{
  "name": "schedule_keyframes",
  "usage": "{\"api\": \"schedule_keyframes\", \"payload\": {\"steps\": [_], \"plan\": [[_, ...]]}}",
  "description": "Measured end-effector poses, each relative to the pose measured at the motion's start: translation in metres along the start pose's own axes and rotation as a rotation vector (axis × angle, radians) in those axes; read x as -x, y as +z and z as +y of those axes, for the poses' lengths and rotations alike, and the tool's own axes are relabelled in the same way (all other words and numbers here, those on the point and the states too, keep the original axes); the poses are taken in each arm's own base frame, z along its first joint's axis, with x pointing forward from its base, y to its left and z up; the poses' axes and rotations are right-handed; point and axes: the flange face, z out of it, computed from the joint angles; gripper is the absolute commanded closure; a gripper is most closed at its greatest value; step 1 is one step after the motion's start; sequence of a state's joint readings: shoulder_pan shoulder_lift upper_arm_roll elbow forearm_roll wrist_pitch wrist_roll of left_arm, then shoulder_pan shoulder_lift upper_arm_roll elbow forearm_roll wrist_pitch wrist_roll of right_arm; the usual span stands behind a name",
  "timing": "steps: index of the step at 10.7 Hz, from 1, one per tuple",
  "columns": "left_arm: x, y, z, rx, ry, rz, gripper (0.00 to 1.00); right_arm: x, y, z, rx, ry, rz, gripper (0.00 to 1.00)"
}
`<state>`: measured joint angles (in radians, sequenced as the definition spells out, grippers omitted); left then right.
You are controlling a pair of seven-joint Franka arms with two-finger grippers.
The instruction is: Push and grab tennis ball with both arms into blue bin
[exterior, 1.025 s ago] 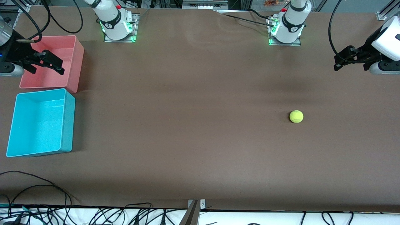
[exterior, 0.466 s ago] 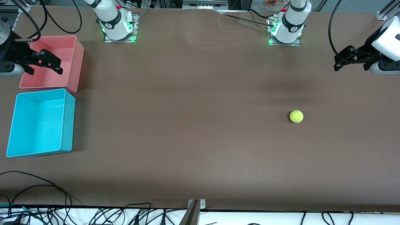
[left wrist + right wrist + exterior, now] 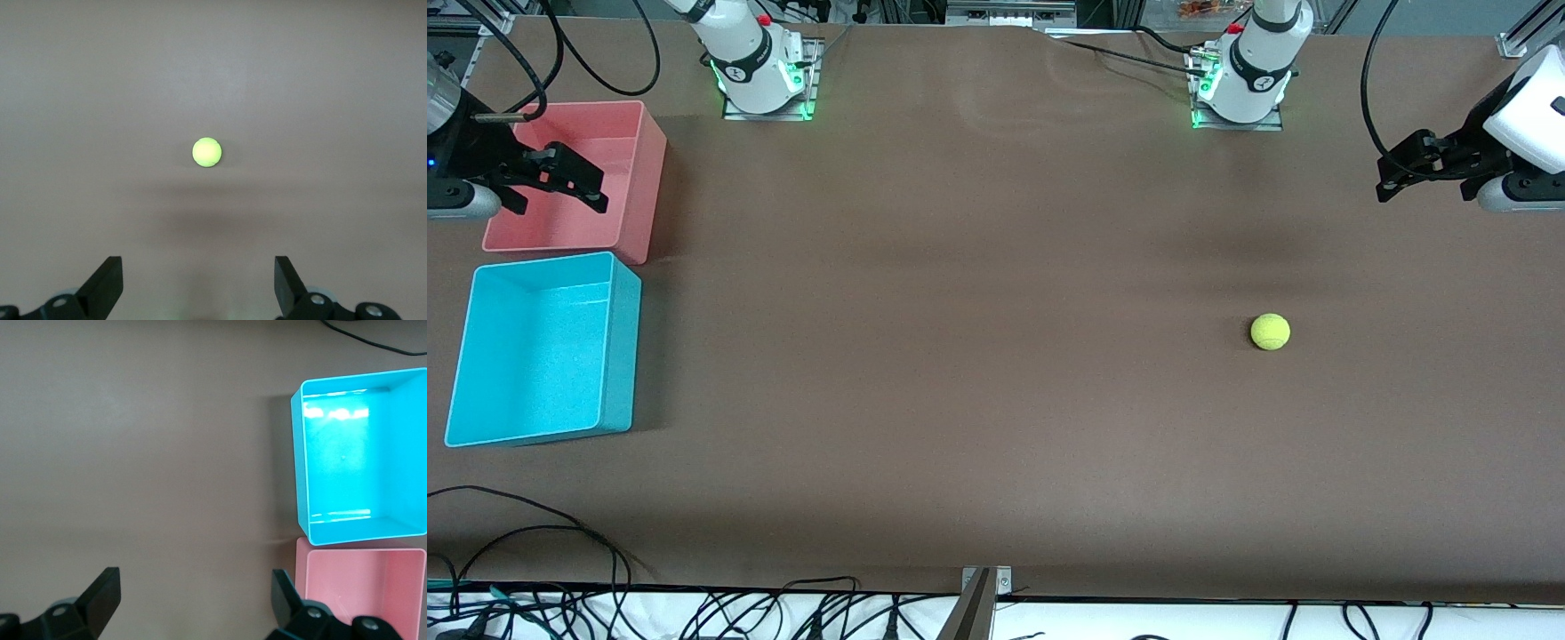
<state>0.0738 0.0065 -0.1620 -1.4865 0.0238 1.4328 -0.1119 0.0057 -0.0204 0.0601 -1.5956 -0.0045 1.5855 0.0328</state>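
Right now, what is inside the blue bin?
Nothing: the blue bin shows only its bare floor in the front and right wrist views. The tennis ball lies on the table toward the left arm's end.

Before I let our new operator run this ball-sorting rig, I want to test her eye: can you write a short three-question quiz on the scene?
1. True or false: the tennis ball lies in the blue bin.
2. Which bin is the right gripper over?
A. the blue bin
B. the pink bin
C. neither
3. Fill in: the left gripper, up at the left arm's end of the brown table, has its fingers ____.

Key
1. False: the ball rests on the bare table, toward the left arm's end.
2. B.
3. Open; the left wrist view shows the ball on the table ahead of them.
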Motion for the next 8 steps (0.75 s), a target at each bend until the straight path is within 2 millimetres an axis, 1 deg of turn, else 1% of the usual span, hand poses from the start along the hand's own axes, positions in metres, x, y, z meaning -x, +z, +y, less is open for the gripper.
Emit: {"api": "schedule_keyframes", "payload": {"steps": [2, 5, 8], "plan": [[0.000, 0.000, 0.002, 0.000, 0.003, 0.000, 0.00, 0.000, 0.000, -0.001, 0.000, -0.002, 0.000, 0.00], [0.002, 0.000, 0.012, -0.001, 0.023, 0.001, 0.00, 0.000, 0.000, -0.001, 0.000, -0.003, 0.000, 0.00], [0.002, 0.000, 0.013, -0.002, 0.024, 0.000, 0.00, 0.000, 0.000, -0.002, 0.000, -0.004, -0.001, 0.00]]}}
